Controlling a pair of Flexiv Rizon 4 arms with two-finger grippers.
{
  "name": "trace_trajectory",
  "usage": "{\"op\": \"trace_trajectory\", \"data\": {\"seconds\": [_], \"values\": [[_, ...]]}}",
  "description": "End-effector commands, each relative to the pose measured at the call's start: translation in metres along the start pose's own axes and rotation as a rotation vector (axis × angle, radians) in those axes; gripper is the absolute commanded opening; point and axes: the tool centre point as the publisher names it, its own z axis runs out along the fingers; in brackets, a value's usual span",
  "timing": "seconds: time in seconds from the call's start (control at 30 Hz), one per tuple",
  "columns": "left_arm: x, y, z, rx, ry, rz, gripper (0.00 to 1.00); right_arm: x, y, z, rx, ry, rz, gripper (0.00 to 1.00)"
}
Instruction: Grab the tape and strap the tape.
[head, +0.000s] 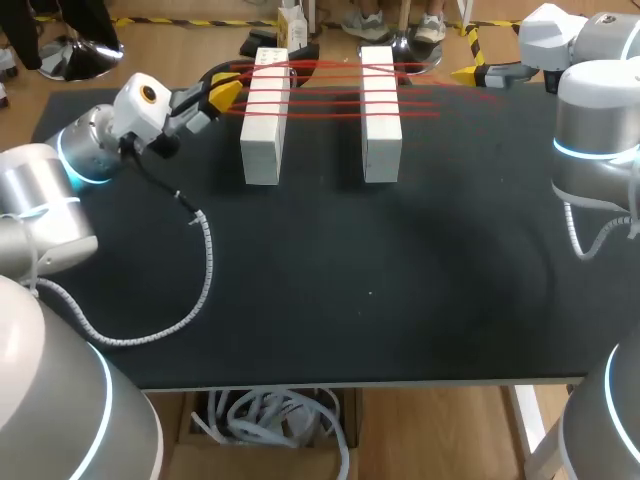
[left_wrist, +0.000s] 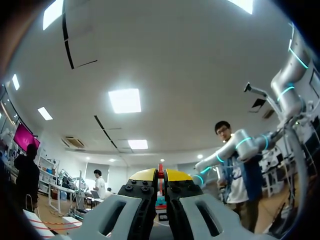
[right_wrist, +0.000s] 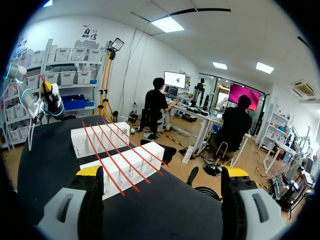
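**Strapping Well Along – Tape End in Hand**

Our left hand was pinched shut on the end of the red tape, just beside the left white block. Several strands crossed to the right white block – strapping looked nearly done, not finished. Our right hand gaped wide, holding nothing.

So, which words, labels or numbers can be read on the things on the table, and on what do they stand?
None can be read. The left white block, the right white block and the red tape show no legible print; the table bears no label.
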Motion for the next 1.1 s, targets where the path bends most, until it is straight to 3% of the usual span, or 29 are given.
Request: {"op": "trace_trajectory", "data": {"seconds": [0.03,0.63,0.87,1.1], "values": [[0.001,0.002,-0.001,-0.001,-0.009,0.005,0.0,0.0,0.0,0.0,0.0,0.0,0.0,1.0],[0.001,0.002,-0.001,-0.001,-0.009,0.005,0.0,0.0,0.0,0.0,0.0,0.0,0.0,1.0],[0.001,0.002,-0.001,-0.001,-0.009,0.005,0.0,-0.003,0.0,-0.038,-0.152,-0.175,0.303,1.0],[0.001,0.002,-0.001,-0.001,-0.009,0.005,0.0,0.016,-0.006,-0.085,-0.258,-0.283,0.394,1.0]]}}
